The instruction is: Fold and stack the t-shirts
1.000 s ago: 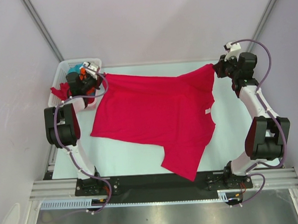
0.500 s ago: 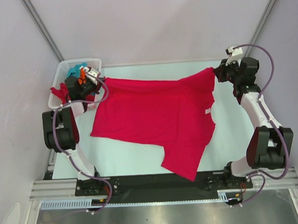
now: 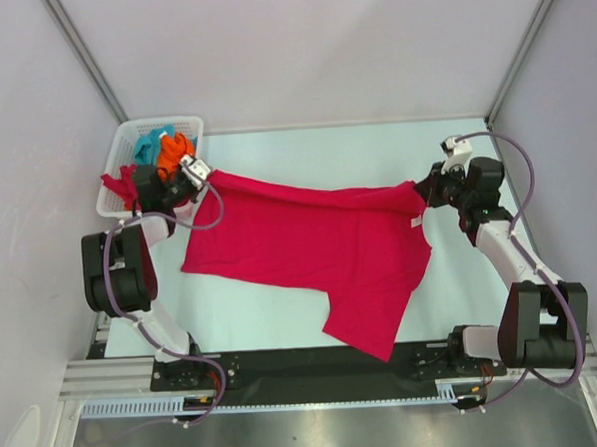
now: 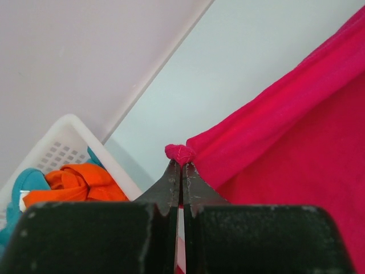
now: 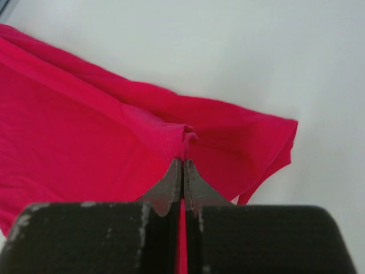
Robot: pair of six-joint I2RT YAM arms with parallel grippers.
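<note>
The left gripper (image 4: 181, 165) was squeezed shut on a little bunch of the big crimson red cloth t-shirt (image 3: 309, 233). The bunch poked out just past its fingertips. From that pinch the shirt's edge ran off to the gripper's right as a long fold.

The right gripper (image 5: 183, 162) was squeezed shut on another corner of the same shirt. Red cloth puckered right at its tips and spread out to its left.

Seen from above, the shirt's far edge stretched in a line from one gripper to the other. The rest of the shirt lay on the pale flat table (image 3: 305, 148), between the two grippers and closer to the arm bases than they were. A small white label (image 3: 416, 221) showed on the shirt near the right gripper, on the side toward its base.

A white plastic lattice basket (image 3: 122, 145) stood close to the left gripper, on its left side. Inside it lay an orange cloth t-shirt (image 3: 175, 150) and a teal cloth t-shirt (image 3: 149, 143), touching each other. A second red cloth t-shirt (image 3: 118, 183) hung over the basket's rim, beside the left arm.
</note>
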